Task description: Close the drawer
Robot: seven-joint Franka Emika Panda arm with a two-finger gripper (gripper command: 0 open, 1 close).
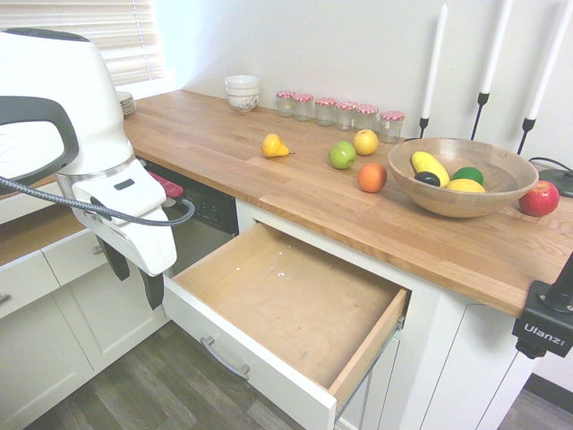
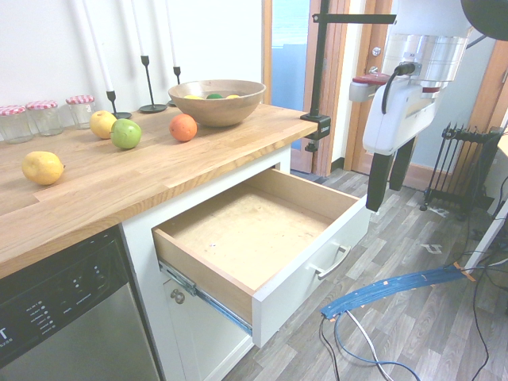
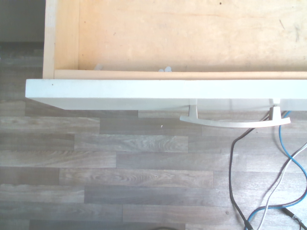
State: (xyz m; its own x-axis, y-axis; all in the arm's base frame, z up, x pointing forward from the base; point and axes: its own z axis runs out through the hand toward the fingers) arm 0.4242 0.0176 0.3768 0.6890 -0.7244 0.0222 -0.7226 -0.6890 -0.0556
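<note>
Currently the drawer [image 1: 295, 309] stands fully out, front running crosswise. Pincer [image 2: 390, 178] hangs released just outside that front, beyond the handle [image 2: 330, 261].

First exterior view: camera is sitting high beside the arm, looking down and across the open drawer [image 1: 286, 305] toward the worktop [image 1: 269, 170] and the wall behind it. Second exterior view: camera is looking from the opposite end of the worktop [image 2: 119, 178], lower and near the drawer [image 2: 254, 230], facing the arm. Wrist view: camera is pointing straight down from above the drawer's white front [image 3: 163, 93], close in. All three are sharing the drawer.
</note>
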